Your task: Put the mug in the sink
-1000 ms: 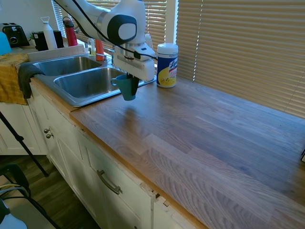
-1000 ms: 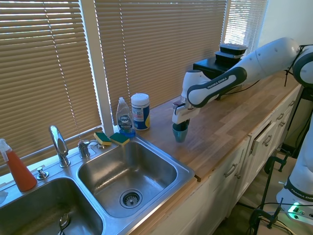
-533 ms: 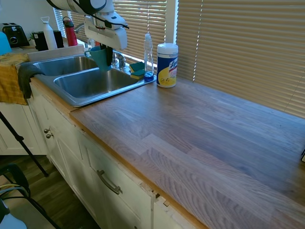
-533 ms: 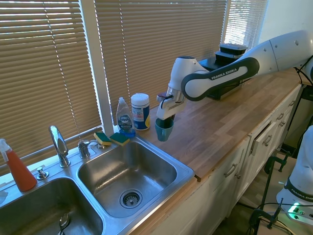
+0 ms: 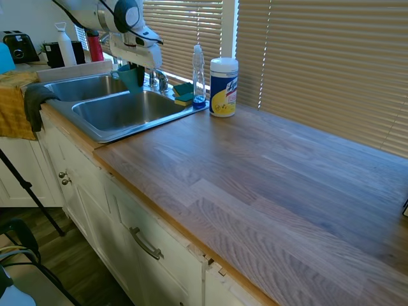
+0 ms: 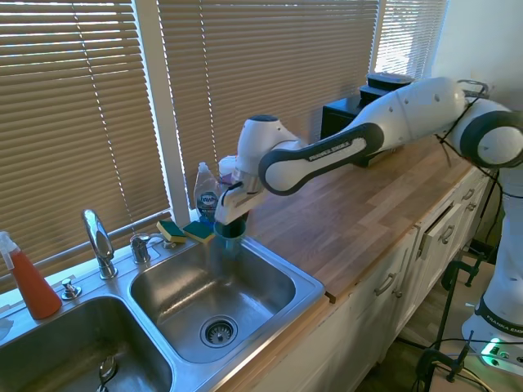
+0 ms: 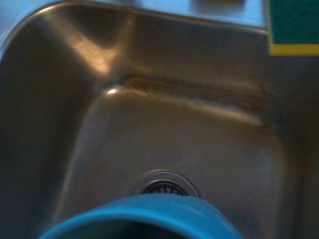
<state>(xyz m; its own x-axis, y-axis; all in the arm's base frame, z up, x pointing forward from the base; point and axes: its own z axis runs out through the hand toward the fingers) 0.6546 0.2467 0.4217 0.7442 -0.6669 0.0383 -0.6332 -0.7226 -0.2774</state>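
The gripper (image 6: 231,219) has its jaws clamped on the mug (image 6: 230,239), holding it upright. Right below the jaws is the sink (image 6: 270,306) basin, drain (image 7: 164,185) underneath, sponges (image 6: 189,231) just beside.

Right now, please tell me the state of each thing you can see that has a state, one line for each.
mug: upright, held in the air over the near basin, not yet set down.
end effector: shut on the mug.
sink: both basins hold no dishes; the drain shows in the wrist view.
faucet: no water running.
wipes canister: upright on the counter, lid on.
dish soap bottle: upright by the sink, nearly used up.
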